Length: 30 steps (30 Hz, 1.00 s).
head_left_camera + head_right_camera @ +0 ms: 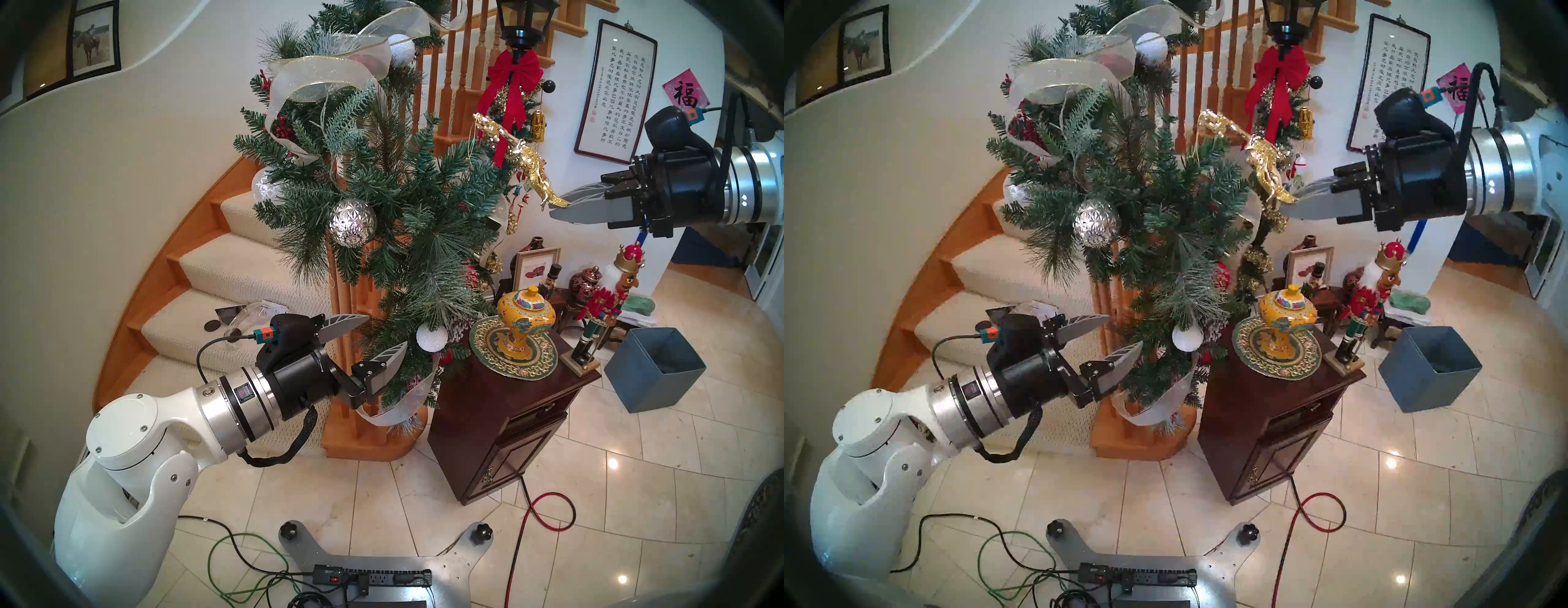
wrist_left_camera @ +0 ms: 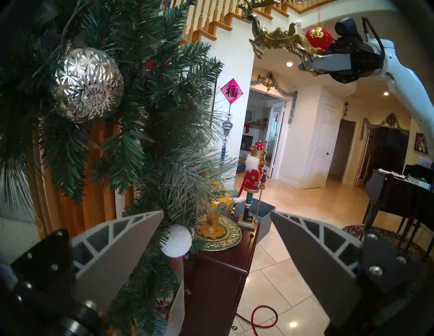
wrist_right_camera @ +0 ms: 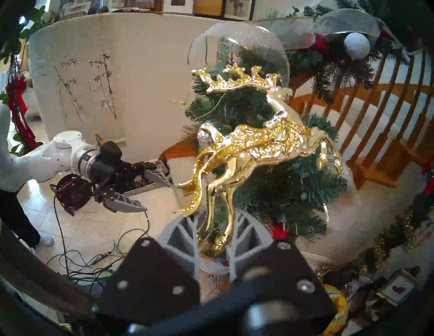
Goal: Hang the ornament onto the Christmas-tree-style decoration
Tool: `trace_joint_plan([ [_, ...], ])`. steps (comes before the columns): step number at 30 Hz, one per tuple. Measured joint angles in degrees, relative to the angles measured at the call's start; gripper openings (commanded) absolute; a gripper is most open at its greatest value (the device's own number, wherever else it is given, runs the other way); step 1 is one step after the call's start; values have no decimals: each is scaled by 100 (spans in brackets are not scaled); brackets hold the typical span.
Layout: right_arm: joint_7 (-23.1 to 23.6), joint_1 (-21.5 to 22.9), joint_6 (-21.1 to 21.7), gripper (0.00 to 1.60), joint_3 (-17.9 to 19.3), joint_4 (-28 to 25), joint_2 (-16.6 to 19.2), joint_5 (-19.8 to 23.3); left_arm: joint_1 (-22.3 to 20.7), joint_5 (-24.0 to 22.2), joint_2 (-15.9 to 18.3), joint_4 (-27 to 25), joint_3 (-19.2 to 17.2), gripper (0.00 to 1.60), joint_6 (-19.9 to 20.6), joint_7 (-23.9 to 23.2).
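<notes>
Beside the bushy green pine garland [image 1: 382,178], my right end effector [image 1: 562,208] grips the shiny gold reindeer ornament [image 1: 515,157]; my left end effector [image 1: 373,339] gapes empty.

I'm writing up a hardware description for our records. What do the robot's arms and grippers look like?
Both arms have glossy white shells, silver wrist rings and black wrist housings. Each carries a black camera pod with an orange-teal plug and black cable. The left gripper and right gripper have grey, leaf-shaped, ribbed fingers.
</notes>
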Motion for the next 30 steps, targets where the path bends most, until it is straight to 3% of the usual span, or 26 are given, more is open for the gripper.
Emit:
trace_joint_plan([
  [30,-849,622,-26,0,-529,-373,22,278,-1,0,0,2,1,160,0,0],
])
